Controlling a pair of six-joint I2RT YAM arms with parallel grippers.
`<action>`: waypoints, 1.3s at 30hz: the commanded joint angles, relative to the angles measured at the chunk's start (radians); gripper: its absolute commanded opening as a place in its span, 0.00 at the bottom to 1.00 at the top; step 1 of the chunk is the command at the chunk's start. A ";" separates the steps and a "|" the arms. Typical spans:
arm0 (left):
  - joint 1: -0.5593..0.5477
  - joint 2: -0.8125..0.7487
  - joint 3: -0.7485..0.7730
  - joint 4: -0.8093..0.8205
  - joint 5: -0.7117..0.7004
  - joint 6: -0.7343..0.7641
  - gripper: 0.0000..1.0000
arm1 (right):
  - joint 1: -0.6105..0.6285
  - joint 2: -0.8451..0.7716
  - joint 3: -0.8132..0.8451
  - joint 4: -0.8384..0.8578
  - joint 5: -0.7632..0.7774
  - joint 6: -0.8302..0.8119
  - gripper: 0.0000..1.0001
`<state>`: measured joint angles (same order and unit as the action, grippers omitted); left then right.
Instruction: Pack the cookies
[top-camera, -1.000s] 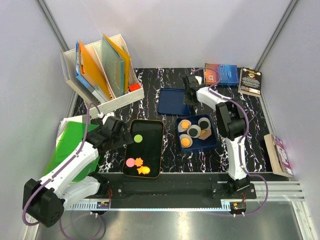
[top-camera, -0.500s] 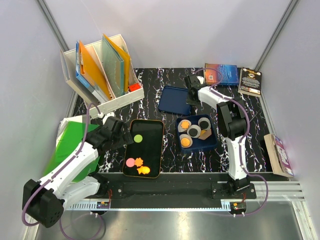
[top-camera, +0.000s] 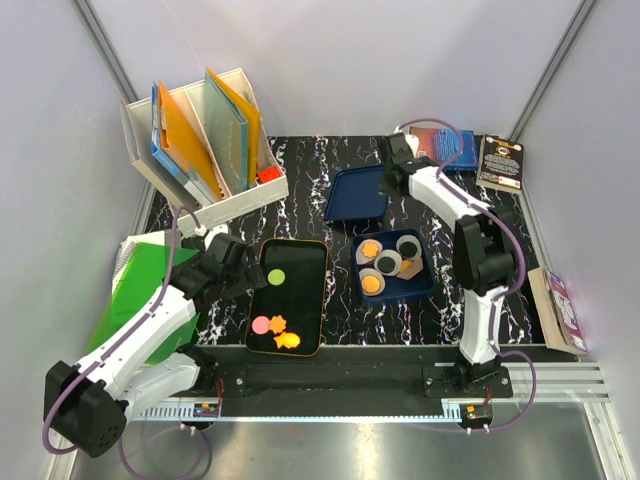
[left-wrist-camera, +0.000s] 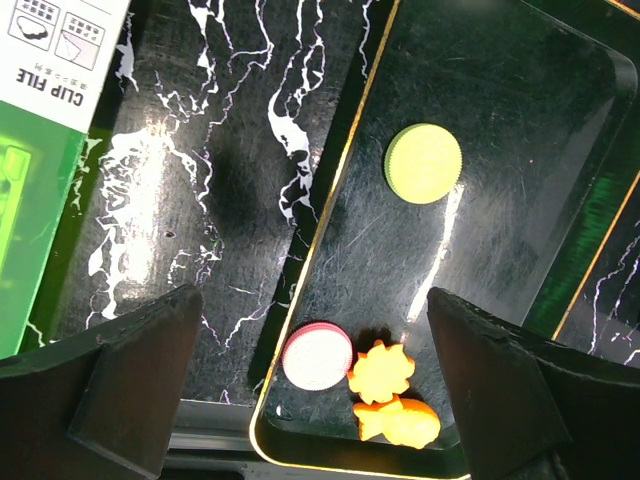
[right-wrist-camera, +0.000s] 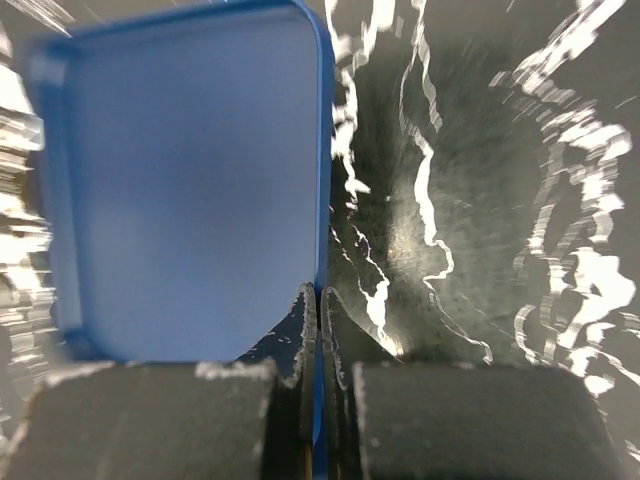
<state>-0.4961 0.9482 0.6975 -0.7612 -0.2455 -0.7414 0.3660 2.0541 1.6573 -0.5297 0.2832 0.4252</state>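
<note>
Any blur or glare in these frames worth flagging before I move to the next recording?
Right wrist view: the blue lid and the marbled table are smeared, while the right claw, pinched on the lid's rim, looks sharper. Left wrist view: sharp, with a glare streak on the black tray beside the green cookie. Top external view: evenly lit, crisp.

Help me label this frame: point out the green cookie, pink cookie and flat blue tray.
green cookie (left-wrist-camera: 423, 163): left wrist view, centre of its top face.
pink cookie (left-wrist-camera: 317, 356): left wrist view, centre of its top face.
flat blue tray (right-wrist-camera: 190, 180): right wrist view, middle of its floor.
</note>
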 joint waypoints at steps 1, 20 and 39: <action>-0.004 -0.043 0.008 0.003 -0.052 -0.012 0.99 | 0.024 -0.182 0.035 0.014 0.050 -0.005 0.00; -0.001 -0.061 0.146 0.297 0.112 0.034 0.99 | 0.160 -0.727 -0.419 -0.004 0.017 0.101 0.00; 0.011 0.224 0.046 1.076 0.684 -0.108 0.99 | 0.208 -1.043 -0.642 -0.092 -0.133 0.145 0.00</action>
<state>-0.4892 1.1126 0.7452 0.0868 0.2916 -0.7921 0.5636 1.0508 1.0199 -0.6418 0.1955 0.5491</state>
